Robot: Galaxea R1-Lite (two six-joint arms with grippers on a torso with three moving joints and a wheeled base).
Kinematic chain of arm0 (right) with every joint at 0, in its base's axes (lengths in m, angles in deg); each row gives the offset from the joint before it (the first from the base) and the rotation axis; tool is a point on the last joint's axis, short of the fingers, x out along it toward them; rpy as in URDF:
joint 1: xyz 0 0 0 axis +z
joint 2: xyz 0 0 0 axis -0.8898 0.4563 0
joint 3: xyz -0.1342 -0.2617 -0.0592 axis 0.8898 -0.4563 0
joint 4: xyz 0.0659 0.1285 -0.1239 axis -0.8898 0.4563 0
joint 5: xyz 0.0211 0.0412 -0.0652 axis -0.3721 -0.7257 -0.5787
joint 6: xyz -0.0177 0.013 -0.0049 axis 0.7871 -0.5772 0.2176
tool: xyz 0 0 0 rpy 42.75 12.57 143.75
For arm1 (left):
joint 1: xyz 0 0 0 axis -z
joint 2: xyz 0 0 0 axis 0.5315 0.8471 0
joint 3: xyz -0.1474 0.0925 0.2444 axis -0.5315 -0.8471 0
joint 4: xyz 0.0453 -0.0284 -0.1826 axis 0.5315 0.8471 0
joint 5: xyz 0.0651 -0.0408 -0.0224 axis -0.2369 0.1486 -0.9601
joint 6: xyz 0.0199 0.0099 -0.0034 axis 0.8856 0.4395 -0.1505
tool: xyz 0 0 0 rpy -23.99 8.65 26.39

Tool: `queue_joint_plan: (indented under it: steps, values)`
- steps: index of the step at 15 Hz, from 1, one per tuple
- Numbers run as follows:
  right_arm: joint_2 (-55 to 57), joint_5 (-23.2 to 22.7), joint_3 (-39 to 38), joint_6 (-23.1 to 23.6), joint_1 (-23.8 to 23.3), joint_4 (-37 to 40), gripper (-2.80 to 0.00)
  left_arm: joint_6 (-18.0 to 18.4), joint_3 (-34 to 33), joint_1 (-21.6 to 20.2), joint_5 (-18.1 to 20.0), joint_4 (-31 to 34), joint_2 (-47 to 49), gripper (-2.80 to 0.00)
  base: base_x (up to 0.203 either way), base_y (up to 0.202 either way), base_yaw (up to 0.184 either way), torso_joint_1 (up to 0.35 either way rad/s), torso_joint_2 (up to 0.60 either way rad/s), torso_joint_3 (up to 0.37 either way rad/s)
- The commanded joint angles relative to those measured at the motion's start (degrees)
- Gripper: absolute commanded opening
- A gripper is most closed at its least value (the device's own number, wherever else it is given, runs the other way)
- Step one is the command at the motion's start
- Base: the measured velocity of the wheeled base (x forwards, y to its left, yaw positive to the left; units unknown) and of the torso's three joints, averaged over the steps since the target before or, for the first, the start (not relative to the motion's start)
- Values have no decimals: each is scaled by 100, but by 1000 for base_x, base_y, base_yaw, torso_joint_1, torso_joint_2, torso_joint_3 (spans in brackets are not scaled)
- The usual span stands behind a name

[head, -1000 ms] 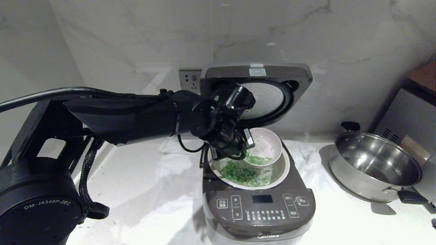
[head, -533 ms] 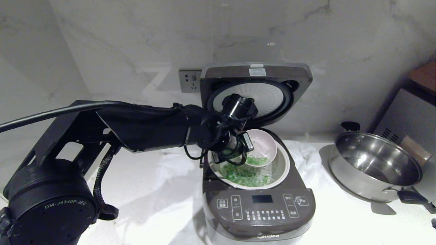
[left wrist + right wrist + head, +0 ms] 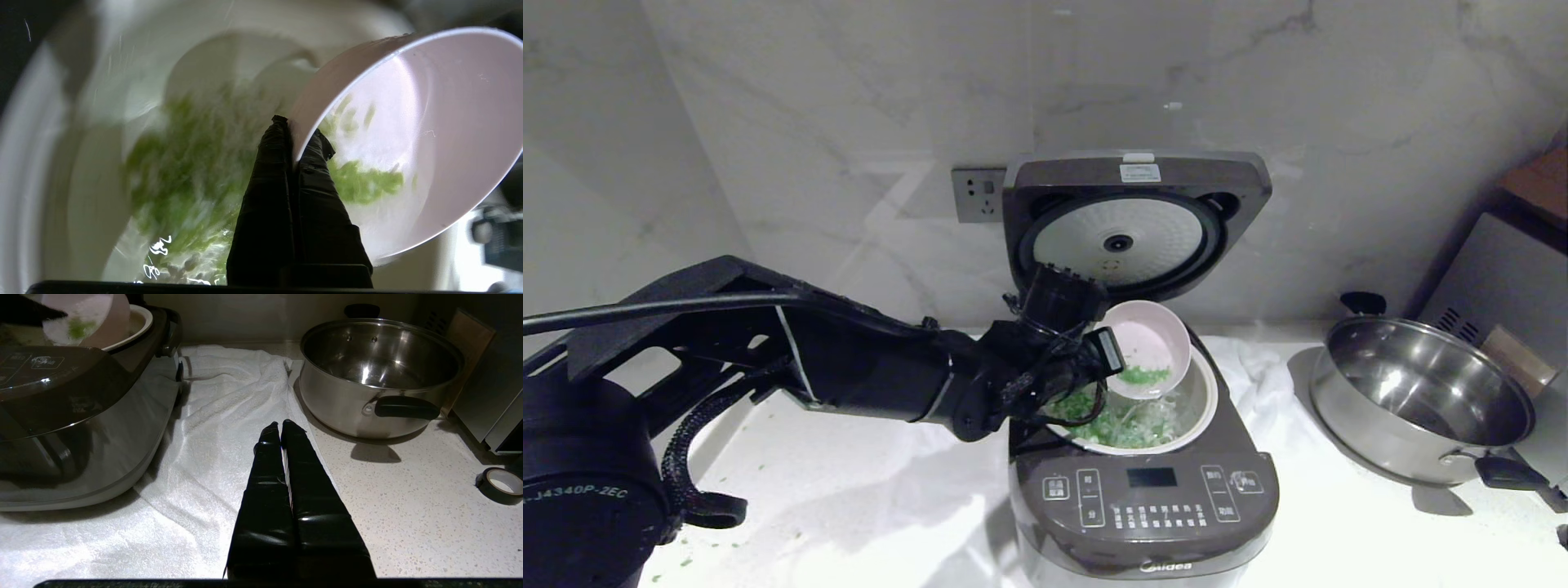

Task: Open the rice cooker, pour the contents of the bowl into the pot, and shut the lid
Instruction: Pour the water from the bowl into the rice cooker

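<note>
- Head view is showing a marbled pale wall (image 3: 849,122) standing behind a speckled white surface (image 3: 1339,539), with a grey socket (image 3: 978,194) sitting on the wall just beside the raised lid (image 3: 1135,220).
- Crumpled white towel (image 3: 229,416) is lying under the rice cooker (image 3: 1143,498) and reaching toward a shiny round steel pan (image 3: 1421,400) with black handles, which is standing well apart on the right.
- Dark rounded-square cooker is sitting open, its lid standing upright and showing a round silvery plate.
- Left arm is crossing in front of the cooker's left side, partly hiding the white-rimmed pot (image 3: 1201,408).
- Left claw (image 3: 292,136) is pinching the rim of the pale pink bowl (image 3: 1147,347), which is tilting over the pot.
- Green contents (image 3: 1127,425) are lying mostly in the pot, with some clinging inside the bowl.
- Right claw (image 3: 281,428) is hanging pressed together above the towel, near the pan.
- Small roll of dark tape (image 3: 500,486) is lying on the surface.
</note>
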Motion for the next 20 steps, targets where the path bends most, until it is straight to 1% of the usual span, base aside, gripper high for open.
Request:
queue_joint_plan:
  steps: [1,2,5,6,7,11,13,15,16,18,20]
  values:
    - [0,-1,-9,0,2,0,-280,18,-708,-109,18,-1629,-192,-280,0,0,0,0,0,0]
    - [0,-1,-9,0,2,0,-280,25,-1009,-179,106,-2255,-193,-280,0,0,0,0,0,0]
    - [0,-1,-9,0,2,0,-280,34,-1925,-353,706,-4382,-144,-280,0,0,0,0,0,0]
    - [0,-1,-9,0,2,0,-280,35,-2156,-393,922,-4967,-51,-280,0,0,0,0,0,0]
    - [0,-1,-9,0,2,0,-280,33,-2242,-445,1037,-5244,116,-280,0,0,0,0,0,0]
    - [0,-1,-9,0,2,0,-280,31,-2256,-604,1080,-5741,464,-280,0,0,0,0,0,0]
    - [0,-1,-9,0,2,0,-280,72,-2197,-579,1041,-5811,630,-280,0,0,0,0,0,0]
    - [0,-1,-9,0,2,0,-280,231,-2089,-533,951,-5824,742,-280,0,0,0,0,0,0]
    - [0,-1,-9,0,2,0,-280,242,-2063,-532,860,-5908,784,-280,0,0,0,0,0,0]
    - [0,-1,-9,0,2,0,-280,241,-2124,-531,835,-6378,857,-280,0,0,0,0,0,0]
    - [0,-1,-9,0,2,0,-280,243,-2151,-531,846,-6492,859,-280,0,0,0,0,0,0]
